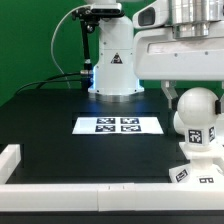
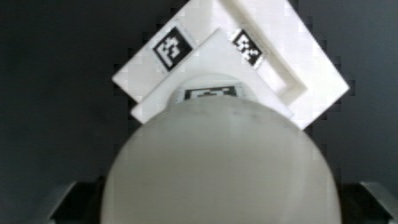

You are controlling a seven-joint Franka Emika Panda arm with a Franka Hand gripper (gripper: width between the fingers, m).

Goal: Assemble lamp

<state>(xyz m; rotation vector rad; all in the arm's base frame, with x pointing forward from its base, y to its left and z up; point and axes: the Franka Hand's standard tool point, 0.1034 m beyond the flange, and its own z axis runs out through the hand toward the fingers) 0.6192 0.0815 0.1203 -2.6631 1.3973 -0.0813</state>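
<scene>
Straight below our gripper (image 2: 214, 205) stands the bulb (image 2: 214, 150), axis upright.
Fingers (image 2: 63, 208) straddle its head; it is clamped.

The black table (image 1: 50, 120) is lying flat under me, reaching well away from my jaws on each side I am seeing. Straight beneath my jaws the base (image 1: 196, 166) is standing on it, tags showing on its sloped faces. Well off from my jaws, toward the exterior view's left, the marker board (image 1: 118, 125) is lying flat on the dark top. Beyond that board my own pedestal (image 1: 112, 72) is sitting on the table. A white rail (image 1: 90, 190) is running along the edge on the camera's side of my jaws, probably resting on the top.
</scene>
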